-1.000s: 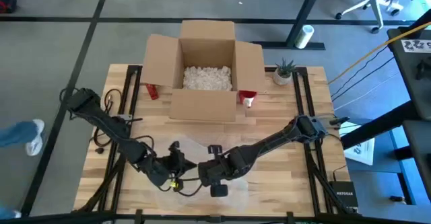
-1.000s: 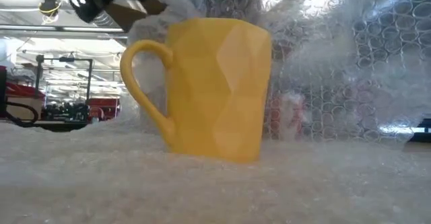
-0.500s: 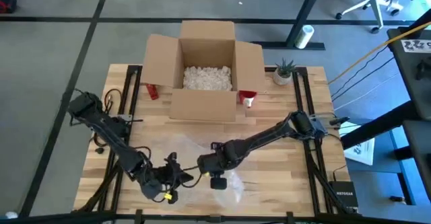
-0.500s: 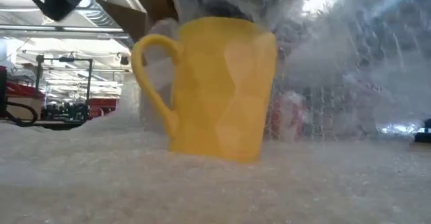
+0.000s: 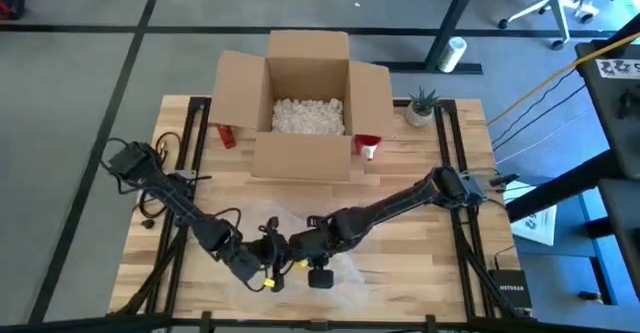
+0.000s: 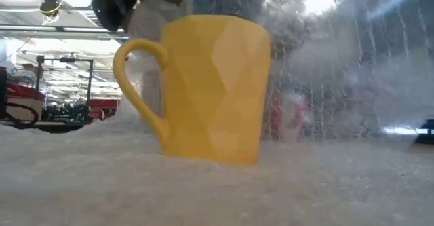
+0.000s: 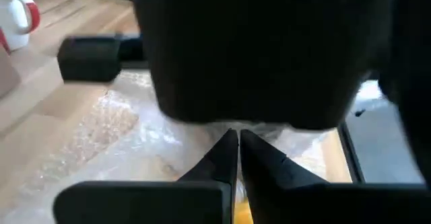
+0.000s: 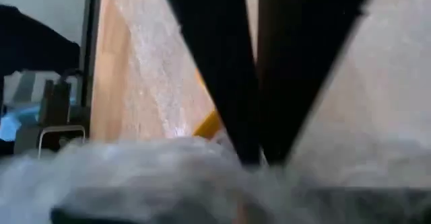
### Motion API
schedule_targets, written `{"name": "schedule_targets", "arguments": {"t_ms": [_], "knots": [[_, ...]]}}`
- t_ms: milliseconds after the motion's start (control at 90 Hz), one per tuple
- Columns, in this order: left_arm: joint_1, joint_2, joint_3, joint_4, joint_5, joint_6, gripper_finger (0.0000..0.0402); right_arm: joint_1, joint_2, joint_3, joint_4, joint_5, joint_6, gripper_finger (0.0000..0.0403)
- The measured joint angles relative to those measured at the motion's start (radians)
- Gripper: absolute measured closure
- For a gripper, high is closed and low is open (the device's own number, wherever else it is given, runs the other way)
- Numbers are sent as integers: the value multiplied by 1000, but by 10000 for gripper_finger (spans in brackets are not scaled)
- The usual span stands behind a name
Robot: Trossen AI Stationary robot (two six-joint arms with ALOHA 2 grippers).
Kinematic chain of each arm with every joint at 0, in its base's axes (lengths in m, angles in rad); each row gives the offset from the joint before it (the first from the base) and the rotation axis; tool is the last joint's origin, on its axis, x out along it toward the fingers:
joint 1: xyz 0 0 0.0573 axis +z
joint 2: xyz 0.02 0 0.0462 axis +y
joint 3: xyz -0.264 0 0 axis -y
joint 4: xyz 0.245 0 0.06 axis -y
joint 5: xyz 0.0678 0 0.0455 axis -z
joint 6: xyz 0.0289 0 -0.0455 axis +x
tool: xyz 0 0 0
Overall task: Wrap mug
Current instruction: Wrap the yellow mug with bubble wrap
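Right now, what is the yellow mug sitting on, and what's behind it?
The yellow mug stands upright on a sheet of bubble wrap. More wrap rises behind it, blurring what stands farther back. The table under the mug is covered, so it cannot be seen there.

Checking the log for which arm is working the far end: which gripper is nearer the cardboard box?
Right. The right gripper sits just nearer the cardboard box than the left gripper, which is closer to the table's front edge; both meet over the bubble wrap.

One yellow faceted ceramic mug [image 6: 215,89]. One sheet of clear bubble wrap [image 6: 346,70]. One open brown cardboard box [image 5: 307,101]; one small potted green plant [image 5: 421,106].
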Motion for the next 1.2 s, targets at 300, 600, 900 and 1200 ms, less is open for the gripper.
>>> {"name": "schedule_targets", "arguments": {"t_ms": [300,600,900,1200], "knots": [[8,2,0,-12,19,-8,402,40,-5,202,-211,250,16,403],[7,2,0,-10,19,-21,402,59,-5,183,-149,444,-2,403],[-29,-24,-2,-100,19,-44,402,58,-4,-11,6,286,-1,403],[-176,-142,0,-241,-117,-161,402,27,-1,-120,159,131,7,403]]}}
